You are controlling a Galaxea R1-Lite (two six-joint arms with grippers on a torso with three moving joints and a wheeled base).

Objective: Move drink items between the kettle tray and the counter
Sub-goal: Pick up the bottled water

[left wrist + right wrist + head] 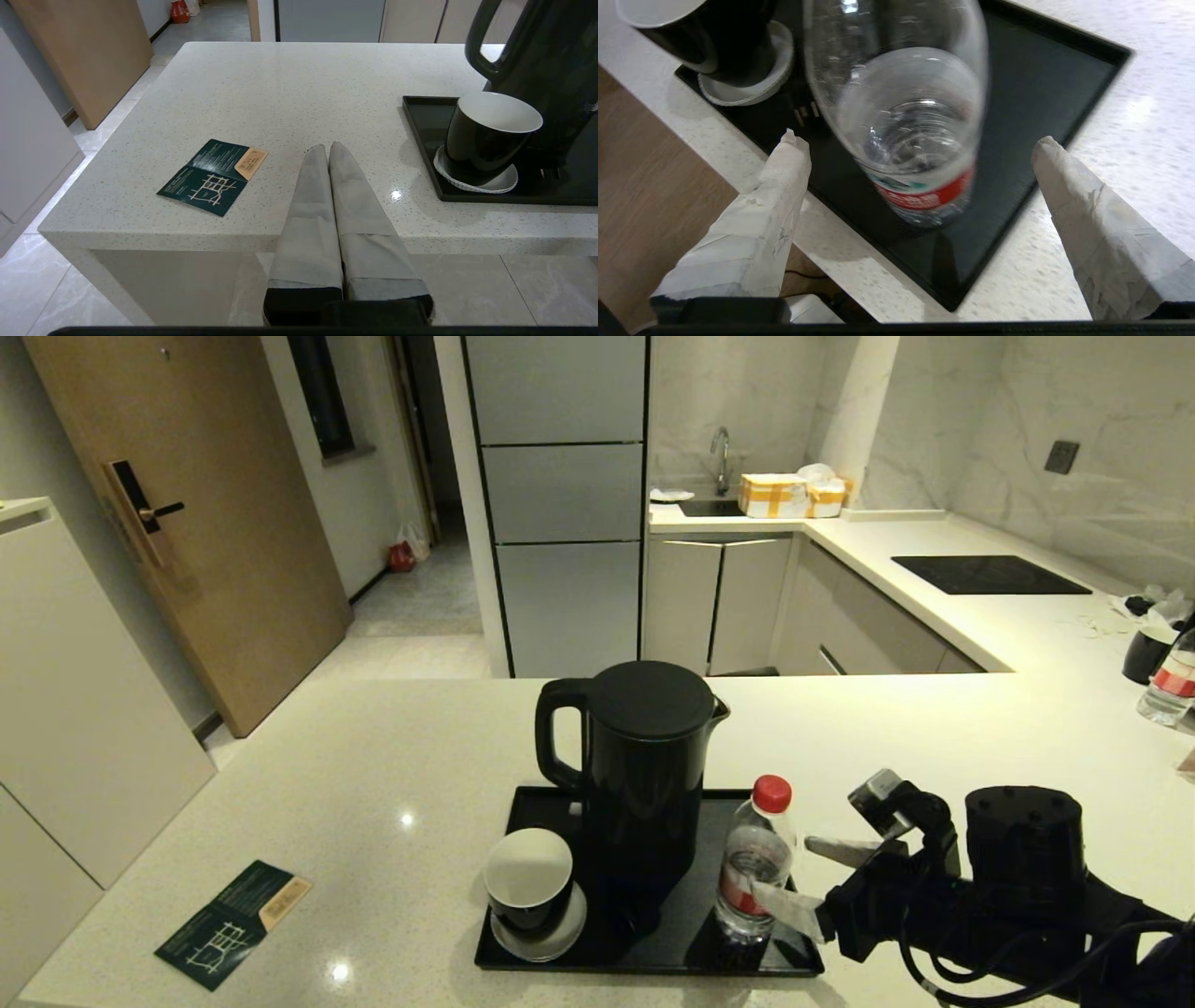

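**Right pincer spread beside the bottle on the tray**

The black tray (532,803) lay on the pale speckled worktop (373,756), close to its near edge. On the tray stood the tall black kettle (644,775), lid on and loop handle turned toward the robot's left. At the tray's near left corner the small black cup (528,882), white inside, sat on a white saucer (560,933). The clear bottle (754,859) with the red cap and red label stood upright in the tray's near right part, just beside the kettle.

The right pincer (805,880) reached in from the robot's right at about the bottle's lower half. Its taped fingers (780,186) stood wide apart, one on either side of the bottle with a gap at each, so it was released and grasped nothing. From the right wrist camera the bottle (915,154) filled the space between them, with the tray (1041,93) under it and the cup (677,37) and saucer (747,88) beyond.

The left pincer (329,149) was held high in front of the worktop's near edge, its fingers pressed together, clenched on nothing. Near it on the worktop lay a dark green leaflet (212,176), left of the tray (420,121) and the cup (486,135).

A second bottle (1172,686) and a dark cup (1148,653) stood far off on the right stretch of worktop, nearer than the black hob panel (990,574).
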